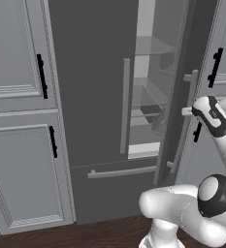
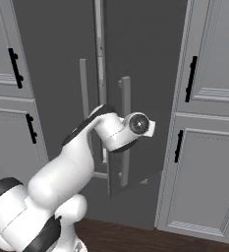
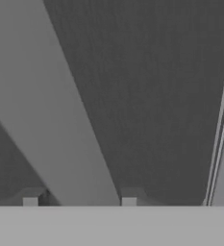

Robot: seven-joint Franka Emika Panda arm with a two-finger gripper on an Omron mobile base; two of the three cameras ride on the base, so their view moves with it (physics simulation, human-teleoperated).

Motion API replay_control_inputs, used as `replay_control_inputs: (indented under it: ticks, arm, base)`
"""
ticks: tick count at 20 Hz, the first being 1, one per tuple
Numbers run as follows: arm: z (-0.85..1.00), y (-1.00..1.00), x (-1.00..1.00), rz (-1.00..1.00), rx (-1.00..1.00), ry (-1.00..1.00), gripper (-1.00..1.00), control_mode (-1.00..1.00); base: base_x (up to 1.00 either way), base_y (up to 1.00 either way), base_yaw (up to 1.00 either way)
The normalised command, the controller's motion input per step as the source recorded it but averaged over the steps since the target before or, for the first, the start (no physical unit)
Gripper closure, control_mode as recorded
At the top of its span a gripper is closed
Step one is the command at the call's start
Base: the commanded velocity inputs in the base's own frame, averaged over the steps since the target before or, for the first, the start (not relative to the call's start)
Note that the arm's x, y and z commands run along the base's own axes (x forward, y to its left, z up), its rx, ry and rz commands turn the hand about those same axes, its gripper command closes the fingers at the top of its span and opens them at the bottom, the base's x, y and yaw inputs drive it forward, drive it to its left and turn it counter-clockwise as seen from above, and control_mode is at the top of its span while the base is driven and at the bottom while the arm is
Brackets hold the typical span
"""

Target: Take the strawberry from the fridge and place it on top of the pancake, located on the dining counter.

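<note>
I see the tall dark grey French-door fridge [image 1: 95,97] with its right door [image 1: 175,97] swung partly open, showing a pale interior with glass shelves [image 1: 151,114]. My white arm's two-finger gripper [image 1: 186,111] is up against that door's long vertical grey handle [image 1: 187,121]. In the hand view the handle [image 3: 56,120] runs as a wide pale bar between the two finger tips [image 3: 129,201], so the jaws sit wide apart around it; not clamped on it, but actual contact is hidden from me. In the right base view the wrist [image 2: 128,129] sits in front of the handle [image 2: 126,128] at mid height. Something dark sits on a lower shelf, too blurred to name. I can't pick out the strawberry. Light grey panelled cabinets [image 1: 17,121] with black handles flank the fridge over a dark wood floor [image 1: 85,237].
</note>
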Motion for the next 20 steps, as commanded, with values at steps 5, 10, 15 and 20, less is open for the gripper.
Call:
replay_control_inputs:
  ticks: [5,10,15,20]
  arm:
    - [0.00,-0.19,-0.49,0.01,0.00,-0.09,-1.00,-1.00]
    - [0.23,-0.08,-0.61,0.00,0.00,-0.06,-1.00,-1.00]
    - [0.33,-0.08,-0.48,-0.01,0.00,0.00,-1.00,-1.00]
    - [0.33,0.42,-0.44,-0.16,-0.12,0.02,-1.00,-1.00]
  base:
    - [0.00,0.00,0.00]
    - [0.00,0.00,0.00]
    - [0.00,0.00,0.00]
    - [0.00,0.00,0.00]
